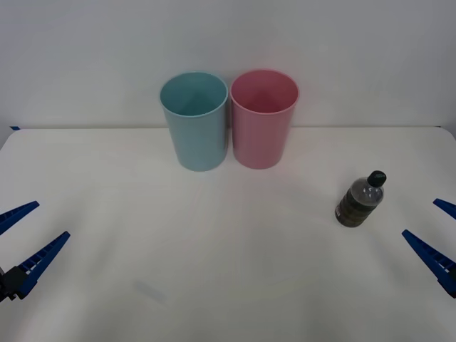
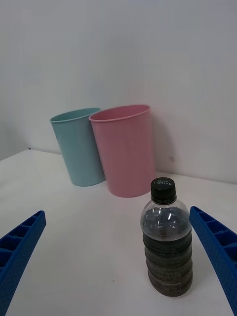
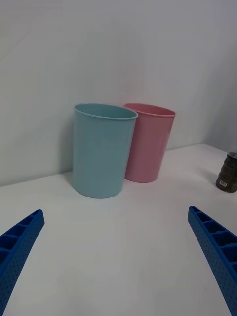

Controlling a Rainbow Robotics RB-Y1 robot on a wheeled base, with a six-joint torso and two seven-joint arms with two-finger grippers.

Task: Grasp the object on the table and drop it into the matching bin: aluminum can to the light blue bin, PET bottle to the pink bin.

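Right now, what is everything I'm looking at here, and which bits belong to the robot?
PET bottle: one, clear with black cap and dark label, upright on the table's right side, near the right gripper.
Light blue bin: one, at the table's far middle, left of the pink bin.
Pink bin: one, right beside the blue one.
Table: one, white.
Left gripper: blue jaws open, low at the left edge.
Right gripper: blue jaws open, at the right edge.
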